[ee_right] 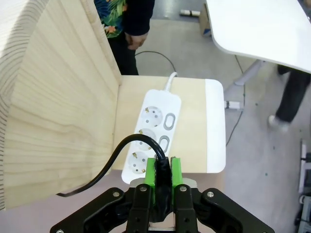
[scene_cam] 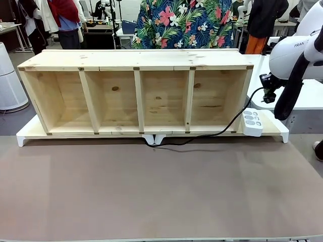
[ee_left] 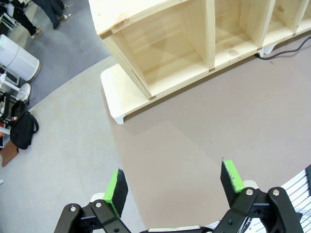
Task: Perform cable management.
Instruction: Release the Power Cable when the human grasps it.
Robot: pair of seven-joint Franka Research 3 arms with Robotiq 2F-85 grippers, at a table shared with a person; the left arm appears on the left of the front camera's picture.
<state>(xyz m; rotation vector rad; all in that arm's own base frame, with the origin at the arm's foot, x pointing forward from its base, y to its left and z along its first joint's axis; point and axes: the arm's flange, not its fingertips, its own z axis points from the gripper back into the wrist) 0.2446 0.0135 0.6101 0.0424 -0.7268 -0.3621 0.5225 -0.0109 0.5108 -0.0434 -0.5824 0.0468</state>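
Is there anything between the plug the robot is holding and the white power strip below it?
Nothing visible. The right hand grips the plug of the black cable just above the power strip, whose sockets lie bare. The wooden shelf stands off to one side.

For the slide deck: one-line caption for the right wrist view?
Right hand shut on the black cable, held above the white power strip beside the wooden shelf.

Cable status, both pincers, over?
Left pincer open, empty, above the mat. Right pincer shut on the cable, plug end, above the power strip. Cable runs along the shelf unit front. Nothing blocking.
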